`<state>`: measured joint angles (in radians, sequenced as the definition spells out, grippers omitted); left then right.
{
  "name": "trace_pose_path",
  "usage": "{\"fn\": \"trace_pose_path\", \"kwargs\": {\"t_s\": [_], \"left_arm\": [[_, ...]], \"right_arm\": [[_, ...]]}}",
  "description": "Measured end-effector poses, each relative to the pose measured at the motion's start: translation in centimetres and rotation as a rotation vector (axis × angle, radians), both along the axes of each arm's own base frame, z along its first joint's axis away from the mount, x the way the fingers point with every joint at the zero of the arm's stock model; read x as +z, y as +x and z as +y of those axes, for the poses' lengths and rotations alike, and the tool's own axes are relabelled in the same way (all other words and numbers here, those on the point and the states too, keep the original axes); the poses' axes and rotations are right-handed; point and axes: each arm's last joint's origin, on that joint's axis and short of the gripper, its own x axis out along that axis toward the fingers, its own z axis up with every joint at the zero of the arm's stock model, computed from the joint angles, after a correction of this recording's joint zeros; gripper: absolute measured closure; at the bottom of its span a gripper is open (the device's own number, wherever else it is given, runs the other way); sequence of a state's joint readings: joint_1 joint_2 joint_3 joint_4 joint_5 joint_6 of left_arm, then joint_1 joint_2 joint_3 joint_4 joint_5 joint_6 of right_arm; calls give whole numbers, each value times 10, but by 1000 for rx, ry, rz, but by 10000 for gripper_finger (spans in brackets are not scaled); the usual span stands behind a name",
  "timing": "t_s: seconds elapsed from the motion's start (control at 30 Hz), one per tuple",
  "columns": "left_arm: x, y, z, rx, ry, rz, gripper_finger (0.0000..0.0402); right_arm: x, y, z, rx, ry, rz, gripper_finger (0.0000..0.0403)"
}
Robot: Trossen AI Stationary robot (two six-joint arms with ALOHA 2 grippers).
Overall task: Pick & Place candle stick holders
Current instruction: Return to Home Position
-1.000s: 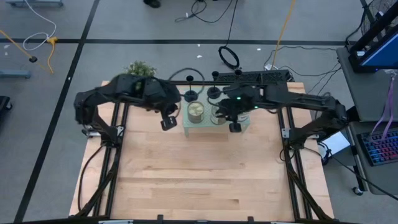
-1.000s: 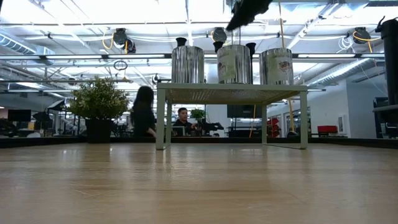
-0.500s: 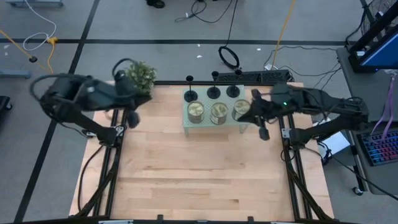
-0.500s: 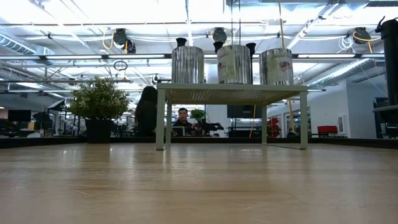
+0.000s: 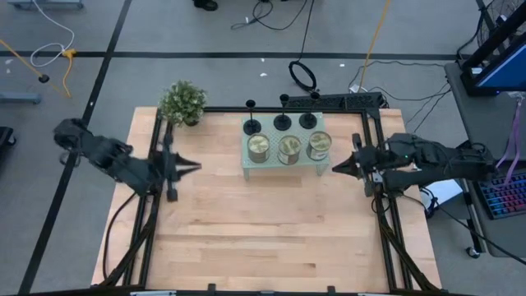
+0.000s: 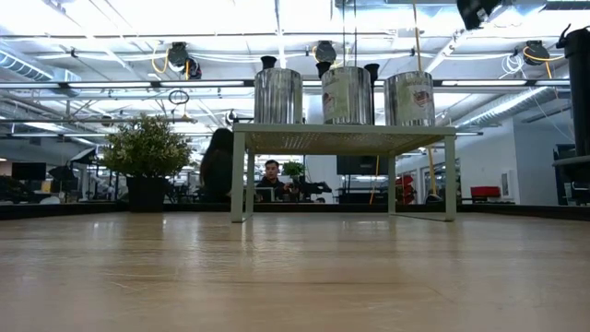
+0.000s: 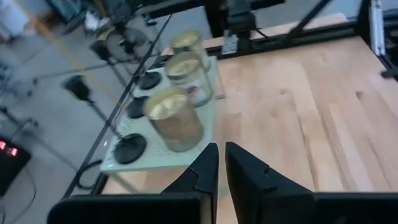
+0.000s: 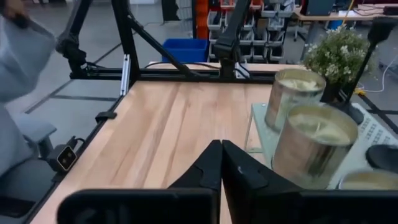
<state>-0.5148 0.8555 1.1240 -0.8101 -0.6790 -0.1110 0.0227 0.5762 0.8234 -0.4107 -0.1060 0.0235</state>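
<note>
high view: left hand [image 5: 190,165], right hand [image 5: 337,168] each closed (empty); holders [image 5: 282,122] on rack, behind tins.

Candle stick holders [image 5: 282,122]: black all over, no markings. Tins [image 5: 288,148]: greenish-gold tops from above, silvery reflective walls at table level, with pale labels on two. Rack [image 6: 341,138]: pale green, with a finely perforated top. Table [image 5: 271,230]: light wood with plank seams and grain. Plant [image 5: 182,101]: green foliage flecked pale, dark pot. Bin [image 8: 187,50]: blue. Floor [image 5: 205,41]: grey with dark stripes.
</note>
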Motion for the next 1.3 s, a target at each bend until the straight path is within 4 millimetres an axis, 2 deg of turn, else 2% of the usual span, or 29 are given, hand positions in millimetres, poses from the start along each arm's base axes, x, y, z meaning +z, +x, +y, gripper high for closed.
{"fn": "trace_pose_path", "kwargs": {"t_s": [0.2,0.37,0.6,0.73,0.97,1.1,1.3], "left_arm": [[-70,1,-5,-126,52,-69,364],[-103,-9,0,-166,73,-173,364],[-120,-37,18,-191,18,-348,364],[-147,-37,19,-311,58,-429,364],[-185,-29,28,-332,37,-476,364],[-193,-27,36,-252,34,-453,364],[-193,-25,46,-141,72,-453,364]], "right_arm": [[-29,-11,0,-1,2,-42,402],[-49,-16,0,2,-12,-43,402],[-67,-25,-1,6,-31,-78,402],[-73,-27,-1,8,-50,-132,402],[-88,-31,-1,7,-38,-164,402],[-102,-34,-1,8,-51,-167,402],[-122,-38,-1,5,-32,-196,403]]}}
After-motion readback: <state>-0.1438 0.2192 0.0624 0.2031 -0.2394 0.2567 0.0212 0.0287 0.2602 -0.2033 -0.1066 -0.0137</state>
